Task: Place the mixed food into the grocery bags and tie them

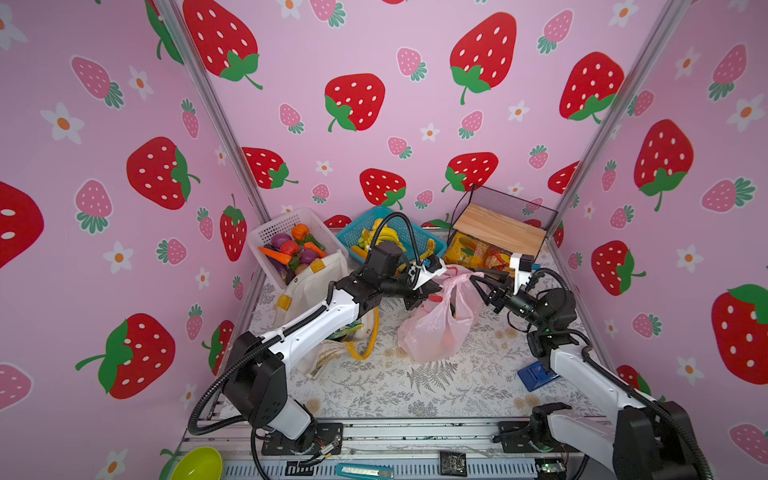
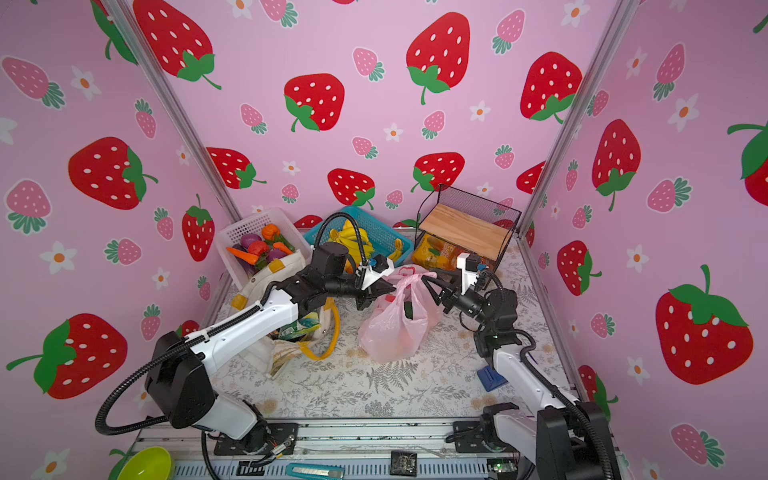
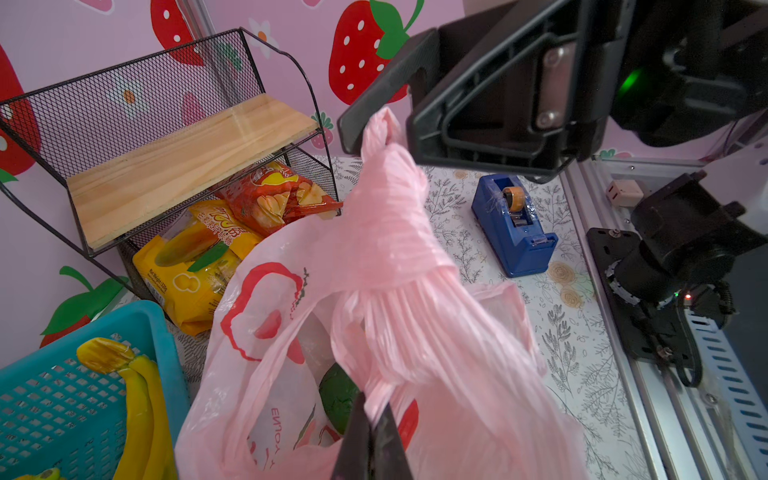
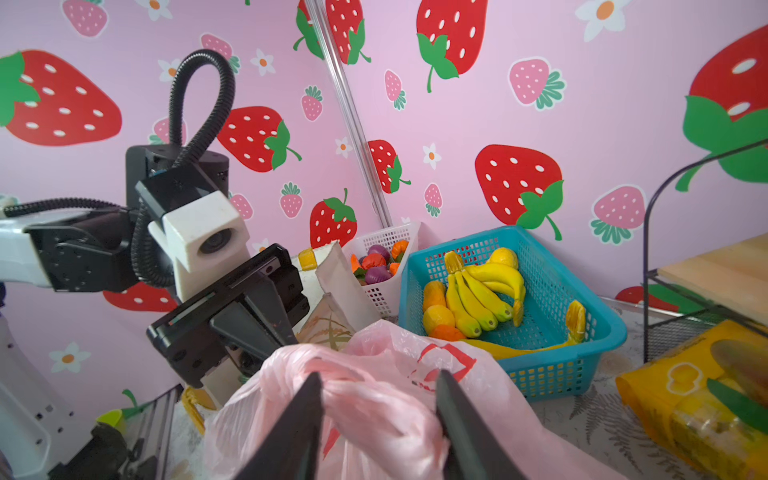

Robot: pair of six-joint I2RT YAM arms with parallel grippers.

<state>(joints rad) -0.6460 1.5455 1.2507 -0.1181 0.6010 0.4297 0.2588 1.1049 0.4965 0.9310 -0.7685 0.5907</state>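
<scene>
In both top views the pink plastic bag (image 1: 432, 328) stands bulging near the middle of the fern-printed counter (image 1: 395, 390), its handles rising between the two arms. The left gripper (image 1: 428, 296) meets the bag's top from the left and the right gripper (image 1: 478, 286) from the right, the two close together. The canvas tote (image 1: 307, 286) with yellow handles slumps under the left arm, touching the white basket (image 1: 274, 232) of toy vegetables, and a green snack packet (image 1: 345, 330) shows in its mouth. In the left wrist view the left gripper (image 3: 374, 409) has its fingers closed tight on a twisted strand of the bag's handle, and a dark green toy fruit (image 3: 338, 395) lies inside the bag just beside them. Another handle stretches up to the right gripper (image 3: 380, 133), whose fingers stand a little apart with the bunched end between them. A blue tape dispenser (image 3: 513, 224) sits on the counter beyond the bag. In the right wrist view the right gripper (image 4: 380, 376) has its fingers partly apart astride a wad of pink plastic; I cannot tell whether they are pressing on it. The left gripper (image 4: 278, 338) sits just beyond, at the bag's edge, and the blue basket (image 4: 582, 357) of bananas (image 4: 478, 295) stands behind the bag.
</scene>
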